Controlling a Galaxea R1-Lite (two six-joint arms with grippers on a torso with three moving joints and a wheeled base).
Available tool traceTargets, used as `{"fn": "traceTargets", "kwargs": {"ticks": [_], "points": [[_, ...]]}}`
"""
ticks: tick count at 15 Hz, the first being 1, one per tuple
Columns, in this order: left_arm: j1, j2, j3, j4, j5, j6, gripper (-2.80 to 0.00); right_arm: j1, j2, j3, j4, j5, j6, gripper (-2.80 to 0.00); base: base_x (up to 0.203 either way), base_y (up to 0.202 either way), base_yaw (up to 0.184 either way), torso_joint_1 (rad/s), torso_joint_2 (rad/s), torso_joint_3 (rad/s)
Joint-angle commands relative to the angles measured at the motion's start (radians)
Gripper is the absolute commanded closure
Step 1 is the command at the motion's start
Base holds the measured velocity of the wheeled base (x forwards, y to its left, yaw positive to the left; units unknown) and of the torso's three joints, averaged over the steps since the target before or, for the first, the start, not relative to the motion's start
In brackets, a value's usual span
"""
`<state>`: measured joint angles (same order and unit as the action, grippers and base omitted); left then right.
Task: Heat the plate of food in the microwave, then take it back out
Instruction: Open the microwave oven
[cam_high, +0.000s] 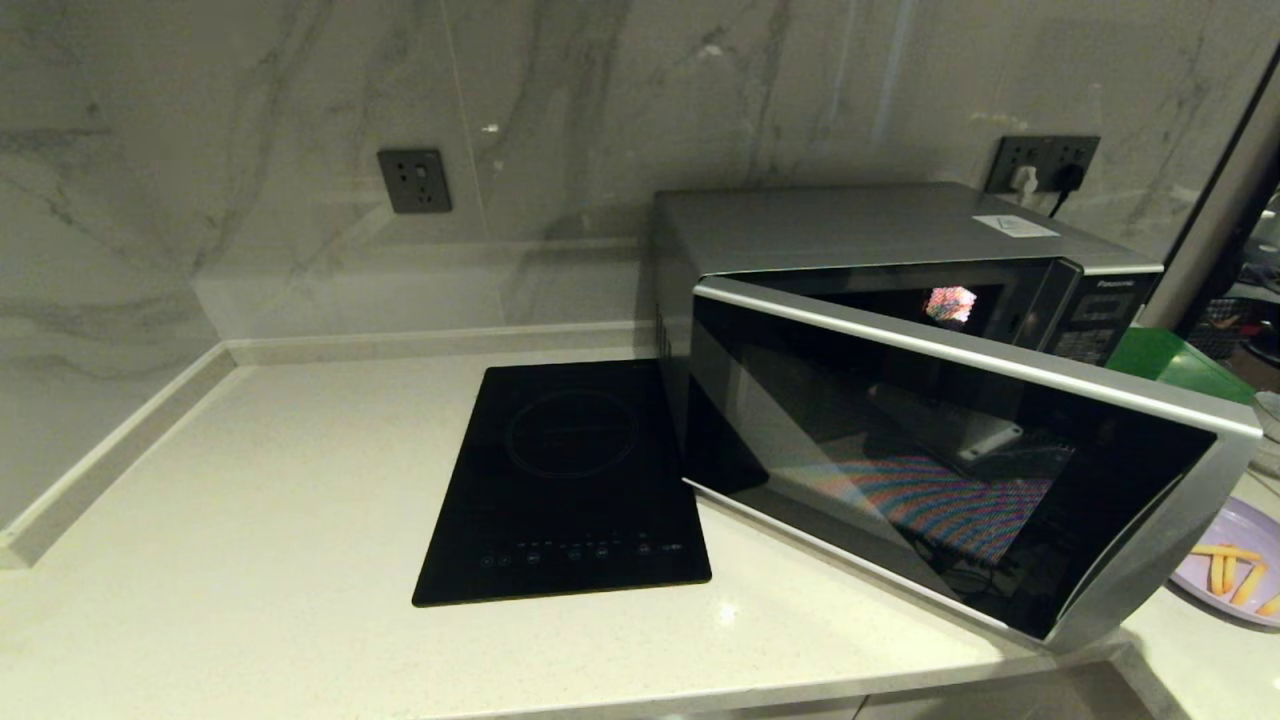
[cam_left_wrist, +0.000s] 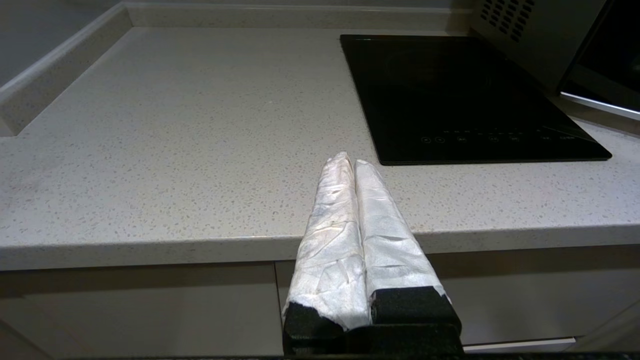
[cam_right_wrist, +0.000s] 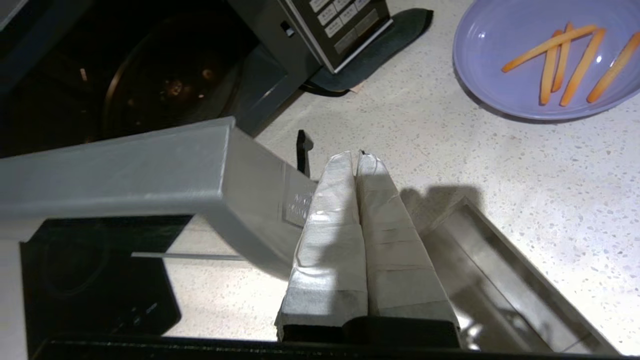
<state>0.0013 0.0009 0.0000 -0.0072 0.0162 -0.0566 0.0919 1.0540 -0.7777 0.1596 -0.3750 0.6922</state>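
The microwave (cam_high: 880, 225) stands at the back right of the counter, and its dark glass door (cam_high: 950, 450) is swung partly open. The right wrist view shows the dark cavity with the turntable (cam_right_wrist: 165, 85) and the button panel (cam_right_wrist: 340, 25). The lavender plate of food (cam_high: 1255, 530) lies on the counter to the right of the door, carrying orange fries (cam_right_wrist: 565, 55). My right gripper (cam_right_wrist: 356, 156) is shut and empty, beside the door's free end (cam_right_wrist: 260, 195) and a short way from the plate (cam_right_wrist: 500, 30). My left gripper (cam_left_wrist: 350, 160) is shut and empty, parked at the counter's front edge.
A flat black induction cooktop (cam_high: 570, 480) lies left of the microwave. Something green (cam_high: 1175, 360) stands behind the door on the right. Wall sockets (cam_high: 413, 180) sit on the marble backsplash. The counter's edge turns a corner under my right gripper.
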Motion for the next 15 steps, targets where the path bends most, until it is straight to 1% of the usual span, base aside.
{"fn": "traceTargets", "kwargs": {"ticks": [1,4,5,7,8,11,12,13,15], "points": [[0.000,0.001,0.000,0.000,0.001,0.000,0.00,0.015,-0.057,0.013,0.001,-0.002,0.004,0.00,0.000,0.000,0.000,0.000,0.00,0.000],[0.000,0.001,0.000,0.000,-0.001,0.000,0.00,0.058,-0.096,0.008,0.001,0.002,0.004,0.00,0.000,0.000,0.000,0.000,0.00,0.000],[0.000,0.001,0.000,0.000,0.001,0.000,0.00,0.069,-0.101,0.006,0.001,0.021,0.004,0.00,0.000,0.000,0.000,0.000,0.00,0.000],[0.000,0.001,0.000,0.000,0.001,0.000,0.00,0.071,-0.094,0.001,0.000,0.056,0.004,0.00,0.000,0.000,0.000,0.000,0.00,0.000],[0.000,0.001,0.000,0.000,0.001,0.000,0.00,0.071,-0.079,-0.004,0.000,0.062,0.004,0.00,0.000,0.000,0.000,0.000,0.00,0.000],[0.000,0.001,0.000,0.000,0.000,0.000,0.00,0.066,-0.018,-0.040,0.000,0.049,-0.006,0.00,0.000,0.000,0.000,0.000,0.00,0.000],[0.000,0.001,0.000,0.000,0.001,0.000,0.00,0.060,-0.013,-0.065,0.000,0.022,-0.020,0.00,0.000,0.000,0.000,0.000,0.00,0.000],[0.000,0.001,0.000,0.000,-0.001,0.000,0.00,0.056,-0.007,-0.088,-0.002,-0.008,-0.069,0.00,0.000,0.000,0.000,0.000,0.00,0.000],[0.000,0.001,0.000,0.000,0.001,0.000,0.00,0.053,0.014,-0.151,-0.006,-0.030,-0.191,0.00,0.000,0.000,0.000,0.000,0.00,0.000]]}}
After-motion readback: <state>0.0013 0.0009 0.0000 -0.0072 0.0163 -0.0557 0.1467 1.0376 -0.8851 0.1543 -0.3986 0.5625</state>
